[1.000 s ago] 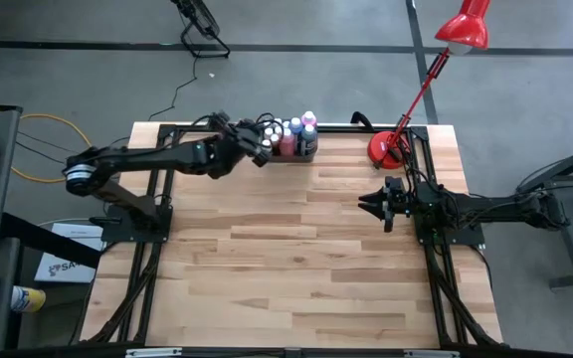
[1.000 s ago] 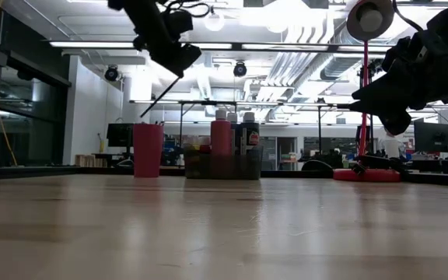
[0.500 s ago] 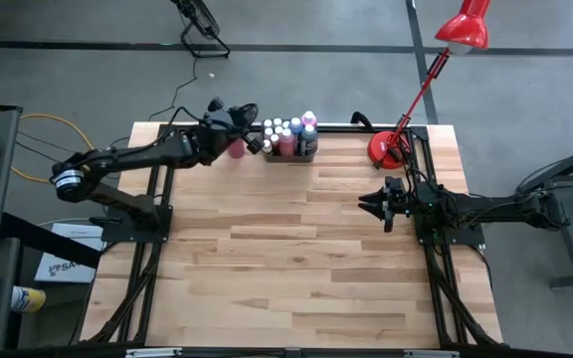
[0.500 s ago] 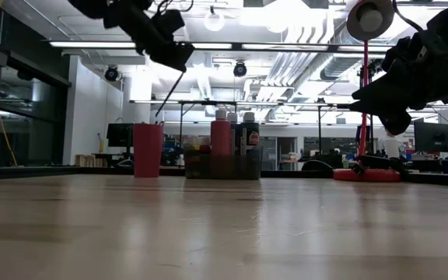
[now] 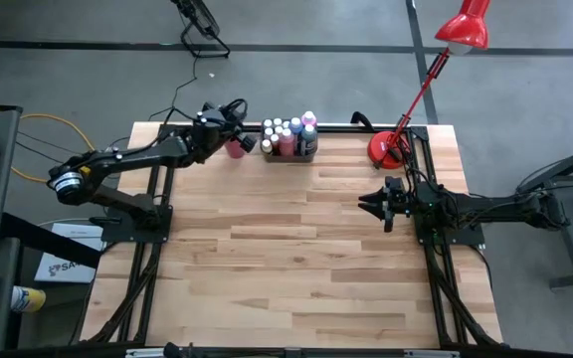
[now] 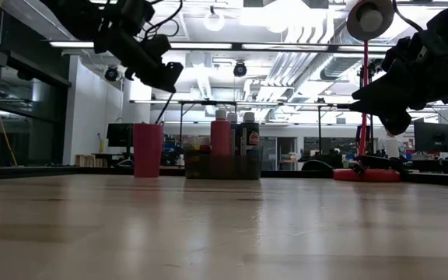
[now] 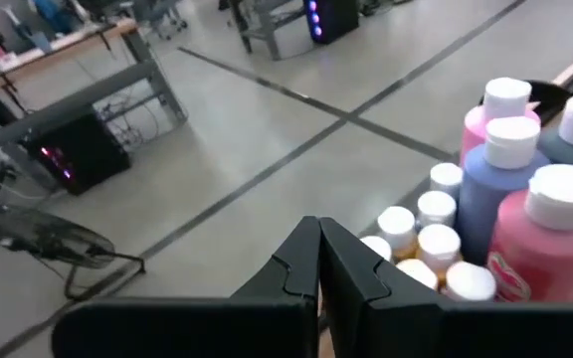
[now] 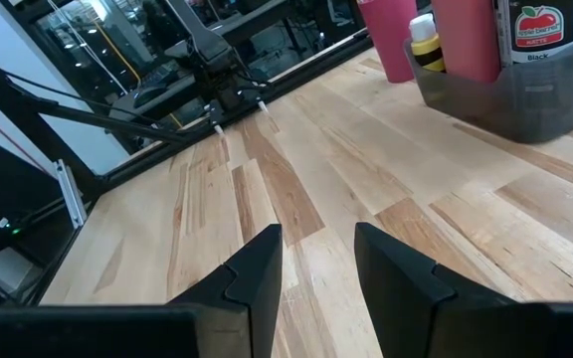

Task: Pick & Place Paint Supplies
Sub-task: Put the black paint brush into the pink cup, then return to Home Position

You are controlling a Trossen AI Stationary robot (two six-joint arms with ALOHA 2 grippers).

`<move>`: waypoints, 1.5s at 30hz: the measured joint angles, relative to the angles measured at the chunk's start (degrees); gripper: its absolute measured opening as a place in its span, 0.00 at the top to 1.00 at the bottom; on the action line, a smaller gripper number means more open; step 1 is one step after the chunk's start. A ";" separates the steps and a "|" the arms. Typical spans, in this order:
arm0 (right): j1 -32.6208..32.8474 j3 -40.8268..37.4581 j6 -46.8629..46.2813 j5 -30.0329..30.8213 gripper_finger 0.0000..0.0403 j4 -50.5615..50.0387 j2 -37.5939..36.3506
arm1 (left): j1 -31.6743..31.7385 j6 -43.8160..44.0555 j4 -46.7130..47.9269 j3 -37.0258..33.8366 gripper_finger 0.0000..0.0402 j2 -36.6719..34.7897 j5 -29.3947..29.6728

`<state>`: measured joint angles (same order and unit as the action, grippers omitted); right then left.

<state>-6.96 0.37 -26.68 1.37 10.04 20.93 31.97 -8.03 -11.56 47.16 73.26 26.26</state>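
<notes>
A red cup [image 6: 148,149] stands at the table's far edge, left of a grey tray [image 5: 299,152] packed with paint bottles [image 5: 288,132]. The bottles also show in the left wrist view [image 7: 510,229]. My left gripper [image 5: 239,139] hovers above the cup, shut on a thin dark paintbrush [image 6: 166,107] that slants down to the cup's mouth. In its own view the shut fingers [image 7: 316,261] hide the brush. My right gripper [image 5: 374,206] waits open over the table's right side, its fingers [image 8: 257,268] apart with nothing between them. My left gripper pinches the paintbrush's upper end [image 6: 173,92] between its shut fingers, which reach out nearly level over the cup. The brush hangs slanting below them, lifted clear of the table. Its lower end [image 6: 160,120] is at the red cup's rim; whether it is inside I cannot tell.
A red desk lamp stands on its base [image 5: 386,149] at the far right corner, its head [image 5: 466,30] out beyond the table. Bare wood [image 5: 296,268] fills the middle and near part of the table.
My left gripper, still shut on the paintbrush, has shifted and turned a little, ending above the red cup. The brush has tipped steeper, and its lower end has come to the cup's mouth.
</notes>
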 joint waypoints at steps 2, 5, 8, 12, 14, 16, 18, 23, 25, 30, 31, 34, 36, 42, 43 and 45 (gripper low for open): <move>0.00 0.00 0.00 0.00 0.70 0.00 0.00 | 0.28 0.68 0.17 -0.56 1.00 -0.61 -0.03; -0.01 0.00 0.00 0.00 0.70 0.00 0.01 | 0.78 0.80 1.32 -0.86 0.98 -2.17 0.05; -0.01 0.01 0.00 0.00 0.70 0.00 0.00 | 1.06 0.49 4.00 -0.92 0.94 -3.14 1.05; 0.00 0.01 0.00 -0.01 0.70 -0.01 0.01 | 1.41 0.63 6.57 -0.90 0.86 -5.10 1.05; -0.01 0.01 0.00 -0.01 0.70 -0.01 0.00 | 1.44 0.63 7.80 -0.90 0.80 -5.33 0.91; -0.01 0.02 0.00 0.00 0.70 -0.02 0.00 | 1.41 0.83 8.49 -0.90 0.73 -5.65 0.27; -0.02 0.02 0.00 -0.02 0.70 0.00 0.00 | 1.35 1.04 9.93 -0.90 0.67 -6.31 -0.46; -0.01 0.01 0.00 -0.01 0.70 -0.02 0.00 | -1.81 1.40 15.01 -0.90 0.59 -9.20 -2.05; -0.02 0.02 0.00 0.02 0.70 -0.02 0.02 | -4.17 1.04 16.73 -0.90 0.59 -10.37 -2.87; -0.01 0.00 0.00 -0.01 0.70 -0.02 0.01 | -12.09 0.23 17.75 -0.89 0.59 -12.09 -5.26; -0.02 0.00 0.00 0.01 0.70 -0.01 0.00 | -13.94 -0.36 17.80 -0.90 0.59 -12.05 -6.27; -0.01 0.01 0.00 0.00 0.70 -0.02 0.00 | -19.77 -1.93 17.10 -1.18 0.59 -12.07 -8.27; -0.02 0.02 0.00 0.00 0.70 -0.02 0.00 | -23.75 -3.25 14.93 -2.73 0.59 -12.07 -9.18; 0.00 0.02 0.00 0.00 0.70 -0.02 0.00 | -33.79 -1.00 3.40 -9.99 0.69 -12.09 -11.35; -0.01 0.02 0.00 0.00 0.70 -0.01 0.00 | -35.24 -0.35 2.22 -11.07 0.72 -12.09 -11.37; -0.02 0.01 0.00 0.00 0.70 -0.02 0.00 | -37.88 0.39 0.71 -12.61 0.81 -12.09 -11.29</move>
<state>-6.98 0.38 -26.68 1.37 10.02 20.93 -5.91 -7.64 -10.86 34.56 61.17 14.97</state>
